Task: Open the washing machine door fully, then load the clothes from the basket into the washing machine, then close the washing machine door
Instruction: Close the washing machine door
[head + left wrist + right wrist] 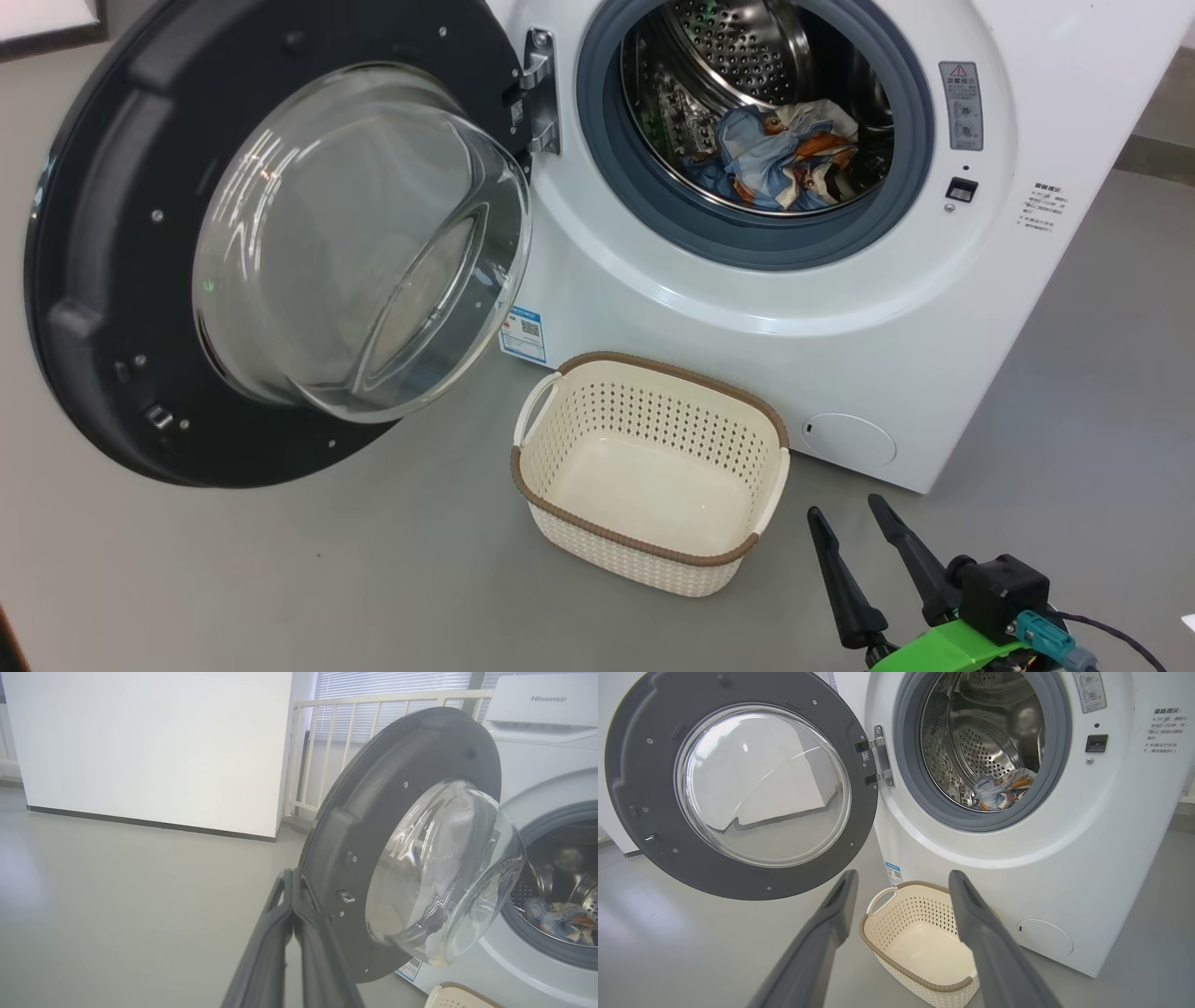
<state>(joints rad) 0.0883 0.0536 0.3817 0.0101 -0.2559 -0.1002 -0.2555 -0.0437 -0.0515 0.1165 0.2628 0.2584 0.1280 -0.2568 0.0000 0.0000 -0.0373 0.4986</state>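
Left gripper (293, 877), fingers pressed together on nothing, points at the edge of the wide-open door (93, 280). Right gripper (845, 513) hovers low, fingers spread, beside the basket (644, 560). The basket stands before the washing machine (840, 355), and the clothes (784, 154) lie bundled in the drum (738, 47).

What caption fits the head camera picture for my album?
Clothes lie inside the washing machine, door wide open, basket on the floor in front.

"Hisense" stands on the washing machine (546, 718) top panel, upper right; its front carries a Chinese notice (1166, 730) headed "温馨提示", upper right.
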